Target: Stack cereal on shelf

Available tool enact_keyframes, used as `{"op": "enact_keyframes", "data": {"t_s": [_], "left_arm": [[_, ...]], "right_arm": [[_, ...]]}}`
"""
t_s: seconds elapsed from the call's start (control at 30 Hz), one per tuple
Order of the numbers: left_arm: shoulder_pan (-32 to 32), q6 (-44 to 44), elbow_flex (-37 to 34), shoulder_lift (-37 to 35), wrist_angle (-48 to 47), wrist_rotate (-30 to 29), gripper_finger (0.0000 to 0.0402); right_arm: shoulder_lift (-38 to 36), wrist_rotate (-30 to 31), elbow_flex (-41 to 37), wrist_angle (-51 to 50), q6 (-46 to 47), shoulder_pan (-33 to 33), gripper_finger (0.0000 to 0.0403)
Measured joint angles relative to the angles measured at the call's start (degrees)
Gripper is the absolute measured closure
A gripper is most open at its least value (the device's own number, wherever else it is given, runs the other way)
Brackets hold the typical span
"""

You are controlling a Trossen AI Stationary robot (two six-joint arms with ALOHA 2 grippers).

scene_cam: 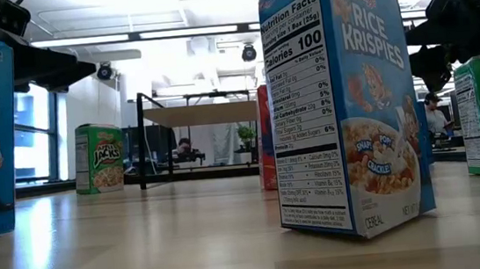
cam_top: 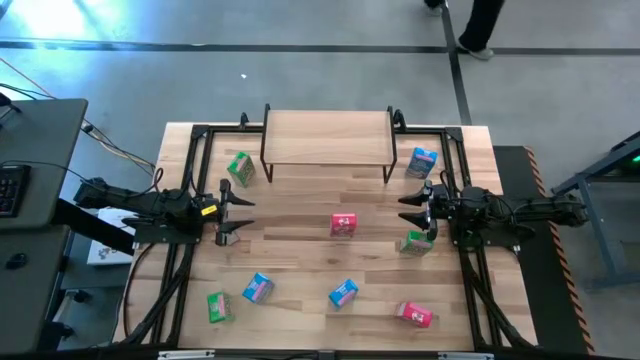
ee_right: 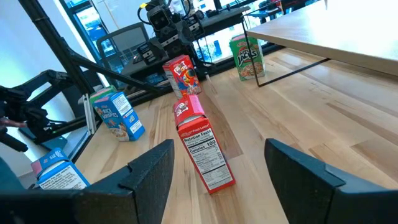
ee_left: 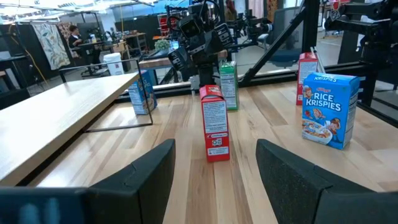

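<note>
Shelf: the shelf (cam_top: 327, 136) stands at the far middle of the worktop (cam_top: 300, 260), its plank top bare, no cereal box on it.
Left pincer: the left pincer (cam_top: 236, 212) sits at the left edge of the worktop, pointing toward the middle; its fingers are spread apart and grasp nothing.
Right pincer: the right pincer (cam_top: 413, 208) sits at the right edge, facing the left one across the worktop; its fingers are also spread and empty.
Red box, centre: a red-pink cereal box (cam_top: 344, 224) stands upright in the middle of the worktop, between the two pincers and apart from both. In the left wrist view it (ee_left: 215, 122) stands straight ahead between that arm's fingers (ee_left: 138, 175).
Green boxes: one green box (cam_top: 240, 168) is just beside the shelf's left front leg; a second green box (cam_top: 417, 242) lies just beside the right pincer; a third green box (cam_top: 219, 306) stands near the front left corner.
Blue boxes: one blue box (cam_top: 423, 162) is just right of the shelf; a second blue box (cam_top: 258, 288) and a third blue box (cam_top: 343, 293) sit toward the front edge, well apart from each other.
Red box, front: another red-pink box (cam_top: 415, 315) lies near the front right.
Count: nine boxes show, counting a red one under the left pincer, all on the worktop.
</note>
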Motion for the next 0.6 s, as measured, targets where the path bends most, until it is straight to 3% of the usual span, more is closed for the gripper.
{"op": "enact_keyframes", "data": {"t_s": [0.6], "left_arm": [[0.01, -3.45, 0.02, 0.00, 0.31, -0.21, 0.0186]], "right_arm": [[-0.01, 0.00, 0.00, -0.01, 0.00, 0.01, 0.0159]]}}
